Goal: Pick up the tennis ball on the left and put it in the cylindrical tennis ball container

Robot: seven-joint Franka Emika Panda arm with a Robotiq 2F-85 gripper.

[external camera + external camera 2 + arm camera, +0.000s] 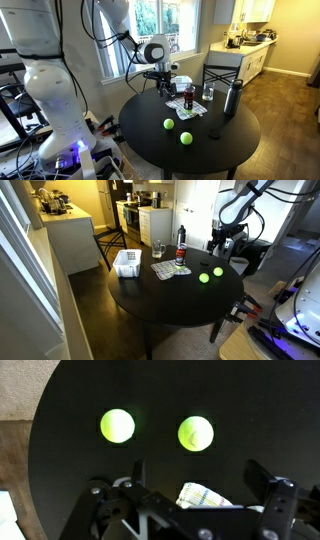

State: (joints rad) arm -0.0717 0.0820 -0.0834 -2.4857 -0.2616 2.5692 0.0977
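Note:
Two look-alike yellow-green tennis balls lie on the round black table. In the wrist view one ball is on the left and the other ball on the right; both exterior views show them close together. The cylindrical tennis ball container, clear with a dark red label, stands upright further back. My gripper hangs open high above the table, with nothing between its fingers.
A striped cloth lies below the gripper. A dark flask and a small glass stand beside the container. A white basket sits at the table's far side. A chair stands behind the table.

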